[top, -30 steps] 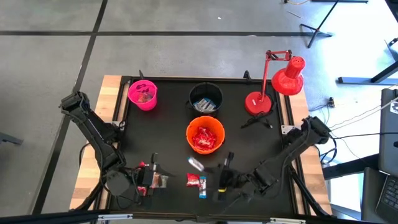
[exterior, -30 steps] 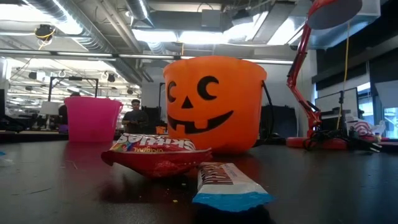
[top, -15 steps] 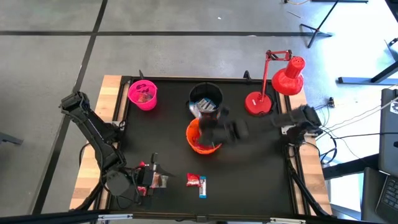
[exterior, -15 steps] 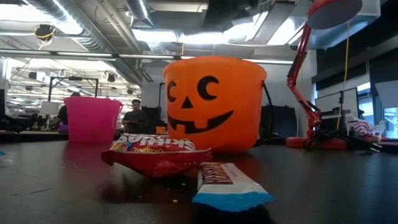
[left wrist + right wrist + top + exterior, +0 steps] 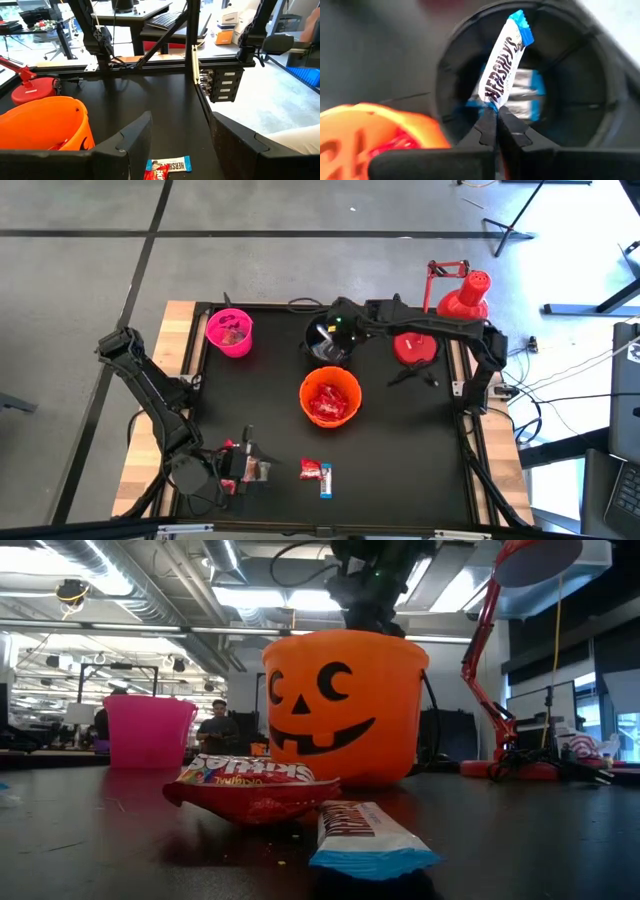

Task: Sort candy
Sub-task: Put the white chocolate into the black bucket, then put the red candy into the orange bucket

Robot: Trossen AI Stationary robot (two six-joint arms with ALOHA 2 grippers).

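Right jaws point(image 5: 496, 114) around Hershey's bar point(image 5: 503, 59)

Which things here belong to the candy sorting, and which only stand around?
Belong: Hershey's bar in the shut right gripper; black bucket; orange pumpkin bucket; pink bucket; Skittles packet; blue-and-white bar; open left gripper.
Standing around: red desk lamp.

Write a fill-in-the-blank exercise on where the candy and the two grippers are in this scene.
1. The right gripper is shut on a blue-and-white Hershey's bar above the ____ bucket.
2. The orange bucket holds candy in ____ wrappers.
3. The left gripper waits open near the table's front edge, beside the ____ arm's base.
4. On the table, a red packet lies touching another ____ bar.

Missing words: black; red; left; blue-and-white
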